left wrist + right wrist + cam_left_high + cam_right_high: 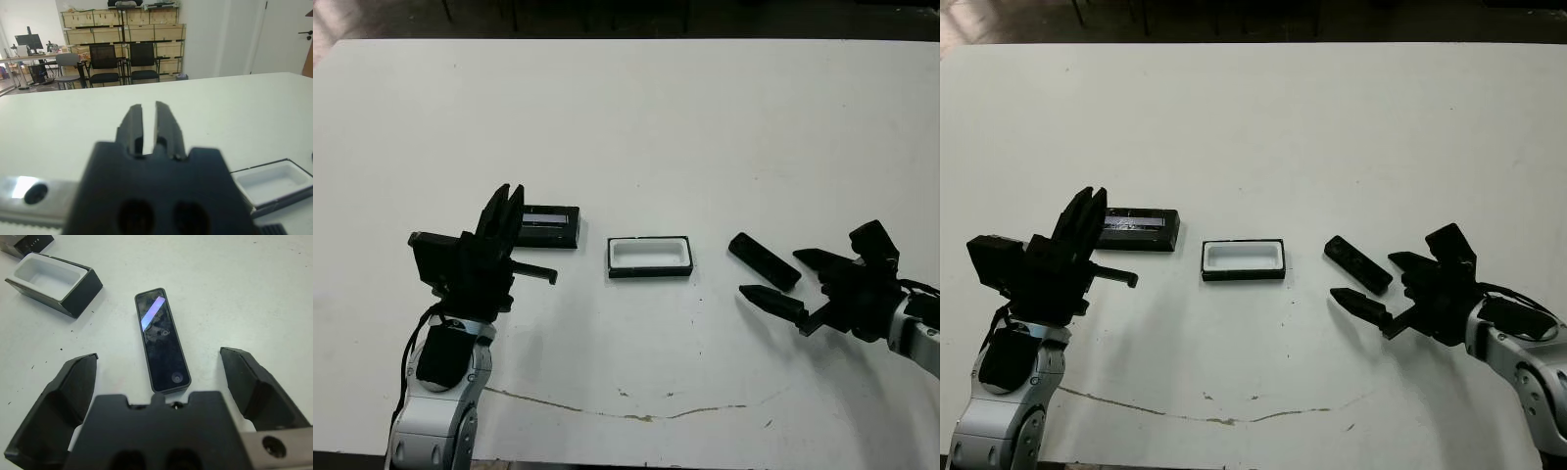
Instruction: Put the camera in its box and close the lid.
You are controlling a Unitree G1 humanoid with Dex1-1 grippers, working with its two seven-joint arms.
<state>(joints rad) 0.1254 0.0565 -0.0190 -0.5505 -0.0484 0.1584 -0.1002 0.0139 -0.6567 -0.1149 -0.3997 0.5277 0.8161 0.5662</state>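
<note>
In the middle of the white worktop (636,137) sits the box (650,257), open and empty, with its white lining showing. The lid (550,226) lies flat at its 9 o'clock, a little apart. The camera (764,261) lies flat at the box's 3 o'clock, also apart, turned at a slant. The right pincer (790,281) has its fingers wide apart, with the near end of the camera lying between them, not touching. The left pincer (506,217) sits by the lid with its fingers almost together, holding nothing. The camera looks small, hard, light and shiny, so it may slip; I think the best hold is across its two long sides, near the middle, away from the glassy patch. There is lots of bare room all around, and every edge of the worktop is far off.
</note>
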